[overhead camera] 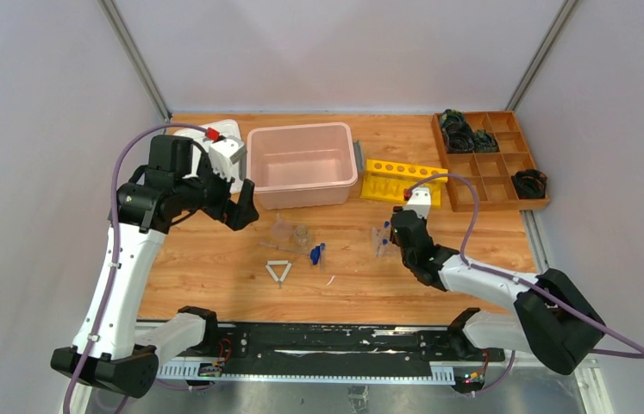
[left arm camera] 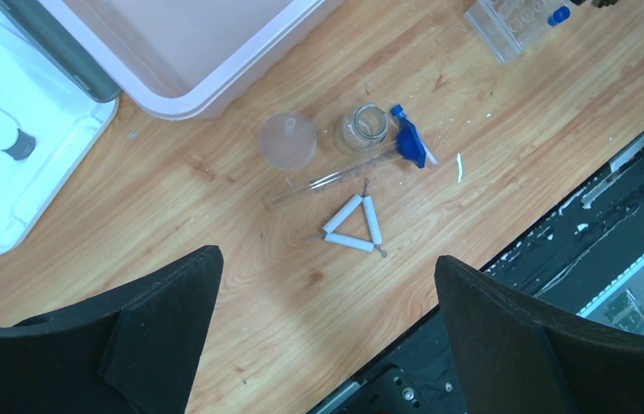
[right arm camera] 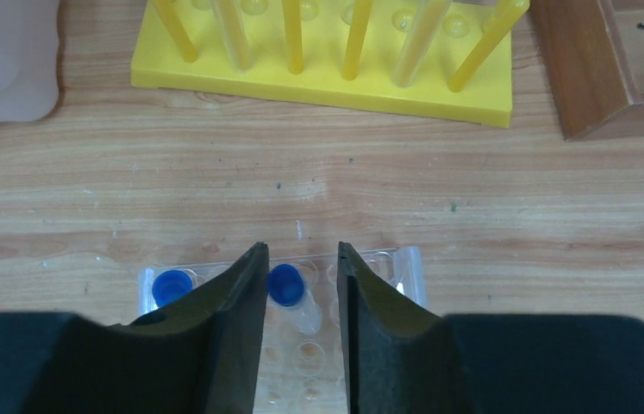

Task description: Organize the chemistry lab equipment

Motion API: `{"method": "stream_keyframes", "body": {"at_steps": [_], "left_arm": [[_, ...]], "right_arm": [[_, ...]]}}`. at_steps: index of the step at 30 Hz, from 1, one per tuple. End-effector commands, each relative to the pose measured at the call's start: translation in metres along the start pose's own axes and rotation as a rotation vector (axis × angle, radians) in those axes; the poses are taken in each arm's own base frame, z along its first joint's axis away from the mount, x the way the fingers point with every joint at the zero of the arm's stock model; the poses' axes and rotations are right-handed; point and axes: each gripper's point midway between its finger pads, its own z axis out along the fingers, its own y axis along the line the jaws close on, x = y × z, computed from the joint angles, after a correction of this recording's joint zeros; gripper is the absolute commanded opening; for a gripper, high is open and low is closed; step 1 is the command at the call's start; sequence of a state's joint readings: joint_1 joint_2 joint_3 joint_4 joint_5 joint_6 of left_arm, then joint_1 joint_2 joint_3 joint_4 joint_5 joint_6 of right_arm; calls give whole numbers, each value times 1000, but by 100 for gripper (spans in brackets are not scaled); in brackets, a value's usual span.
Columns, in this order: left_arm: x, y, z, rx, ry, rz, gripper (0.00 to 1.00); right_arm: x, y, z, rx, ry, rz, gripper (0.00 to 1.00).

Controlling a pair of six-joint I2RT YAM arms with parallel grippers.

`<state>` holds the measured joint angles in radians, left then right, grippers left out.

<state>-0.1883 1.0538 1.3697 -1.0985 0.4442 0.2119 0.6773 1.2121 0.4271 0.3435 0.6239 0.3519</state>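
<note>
blue-capped tube (right arm camera: 284, 285) sits in clear tube tray (right arm camera: 404, 267), mid-table, in front of yellow rack (right arm camera: 327, 86). right gripper (right arm camera: 300, 250) straddles it, jaws narrowly parted, not clamped; cap off-centre between fingers. risk: uneven closing tips tube or drags light tray. left gripper (left arm camera: 327, 259) gapes wide, empty, above white triangle (left arm camera: 354, 226) and beaker (left arm camera: 364, 127); careless descent could knock glass rolling.

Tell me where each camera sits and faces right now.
Top external: above and behind, looking down on the table; both arms show.
Left wrist: high, looking down at the white triangle; open left tool frames it.
Right wrist: low, facing the yellow rack; right tool straddles a blue-capped tube.
Shared: top and left wrist both show the white triangle and pink bin.
</note>
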Motion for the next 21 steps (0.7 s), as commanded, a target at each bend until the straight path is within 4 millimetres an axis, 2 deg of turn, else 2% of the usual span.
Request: {"method": "stream_keyframes", "body": {"at_steps": [1,3,5,7,10,13,15,19,21], "left_arm": [[-13,-4,-5,16,-33,8,100],[-14,-4,-5,18,-35,7,100],[-14,-5,-4,25,-36,7,100],[-14,-6,-4,33,-36,1,100],[-15,-7,-4,37,-36,-6,100],[-16,-7,-4,34,-38,-9,100],[-16,-7,-5,31,-39,-13,100],[-16,-7,-7,22,-46,-15,100],[-16,-7,-8,21,-49,-17,100]], "right_arm": [[-13,-1,-10,-11,17,70,50],[-32,-2,-22,-24,2,117,64],[-58,-3,-37,-42,-37,186,69],[-80,1,-51,-81,-50,240,68],[-99,18,-65,-152,13,270,54],[-98,50,-71,-254,135,263,45],[-90,81,-80,-348,220,242,39],[-68,138,-93,-476,327,178,36],[-53,159,-93,-500,384,146,35]]}}
